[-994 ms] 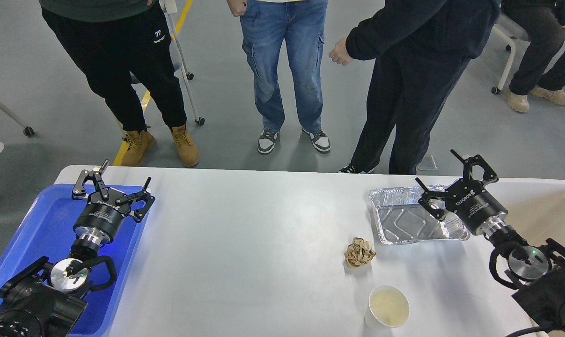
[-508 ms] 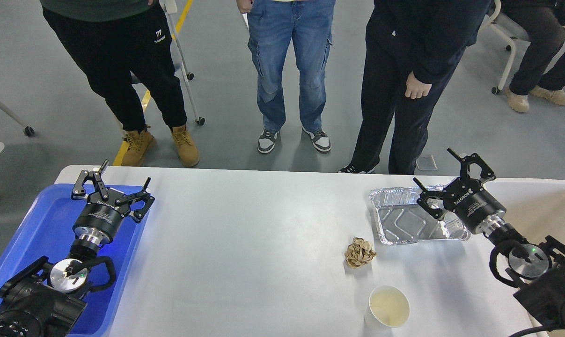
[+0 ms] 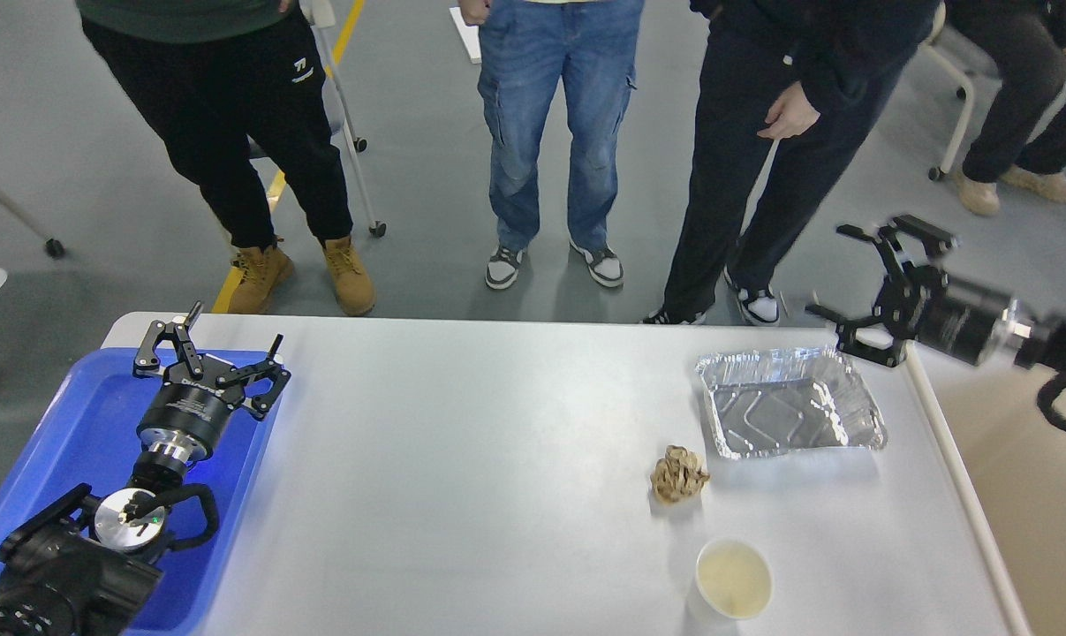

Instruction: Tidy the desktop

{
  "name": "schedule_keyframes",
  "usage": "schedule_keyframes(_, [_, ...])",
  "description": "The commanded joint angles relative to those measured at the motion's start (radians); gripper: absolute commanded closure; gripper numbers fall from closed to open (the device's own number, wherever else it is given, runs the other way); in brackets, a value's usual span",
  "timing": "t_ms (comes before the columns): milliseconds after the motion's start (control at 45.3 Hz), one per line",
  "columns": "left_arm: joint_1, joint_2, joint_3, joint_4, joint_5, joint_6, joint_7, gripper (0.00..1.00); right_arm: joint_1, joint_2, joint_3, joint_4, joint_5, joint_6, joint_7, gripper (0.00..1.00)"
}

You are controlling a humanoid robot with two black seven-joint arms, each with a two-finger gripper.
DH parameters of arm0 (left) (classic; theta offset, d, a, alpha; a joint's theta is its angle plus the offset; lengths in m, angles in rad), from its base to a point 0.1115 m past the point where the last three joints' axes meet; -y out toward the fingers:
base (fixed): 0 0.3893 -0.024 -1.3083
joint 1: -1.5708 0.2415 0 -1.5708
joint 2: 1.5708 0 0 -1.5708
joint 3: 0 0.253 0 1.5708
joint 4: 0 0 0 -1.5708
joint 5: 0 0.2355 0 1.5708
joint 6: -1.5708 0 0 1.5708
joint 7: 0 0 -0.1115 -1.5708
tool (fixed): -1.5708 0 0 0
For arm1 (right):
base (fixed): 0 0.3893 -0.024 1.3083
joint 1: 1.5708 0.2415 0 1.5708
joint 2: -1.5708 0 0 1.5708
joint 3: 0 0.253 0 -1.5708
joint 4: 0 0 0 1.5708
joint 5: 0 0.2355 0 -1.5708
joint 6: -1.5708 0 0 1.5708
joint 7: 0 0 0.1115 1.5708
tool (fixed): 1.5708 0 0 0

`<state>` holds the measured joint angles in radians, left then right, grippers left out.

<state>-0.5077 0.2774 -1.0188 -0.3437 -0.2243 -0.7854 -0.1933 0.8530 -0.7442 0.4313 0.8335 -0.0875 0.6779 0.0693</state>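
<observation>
Right now my right end effector [image 3: 868,274] is hovering spread open beyond the table [image 3: 462,459], which is stretching out below me; my left end effector [image 3: 210,353] is gaping empty over the blue tray [image 3: 64,442].

Bystanders [image 3: 550,132] cut off above waist

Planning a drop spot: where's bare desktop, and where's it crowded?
Free: the wide desktop stretch between the blue tray and the crumpled paper ball. Crowded: right side, where the ball, foil tray and paper cup cluster.
</observation>
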Motion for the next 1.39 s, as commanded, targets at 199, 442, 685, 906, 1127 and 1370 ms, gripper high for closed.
schedule_keyframes(199, [0.000,0.000,0.000,0.000,0.000,0.000,0.002,0.00,1.009,-0.368,-1.122,0.450,-0.115,0.003,0.001,0.00])
schedule_keyframes(442, [0.000,0.000,0.000,0.000,0.000,0.000,0.002,0.00,1.576,-0.126,-1.739,0.660,-0.212,0.031,0.044,0.00])
schedule_keyframes(685, [0.000,0.000,0.000,0.000,0.000,0.000,0.002,0.00,1.718,0.023,-1.747,0.702,-0.235,0.051,0.079,0.00])
schedule_keyframes(906, [0.000,0.000,0.000,0.000,0.000,0.000,0.002,0.00,1.712,0.020,-1.761,0.688,-0.235,0.045,0.079,0.00])
schedule_keyframes(1127, [0.000,0.000,0.000,0.000,0.000,0.000,0.002,0.00,1.698,0.022,-1.751,0.687,-0.250,0.040,0.078,0.00])
schedule_keyframes(1370, [0.000,0.000,0.000,0.000,0.000,0.000,0.000,0.00,1.696,0.020,-1.746,0.688,-0.261,0.037,0.078,0.00])
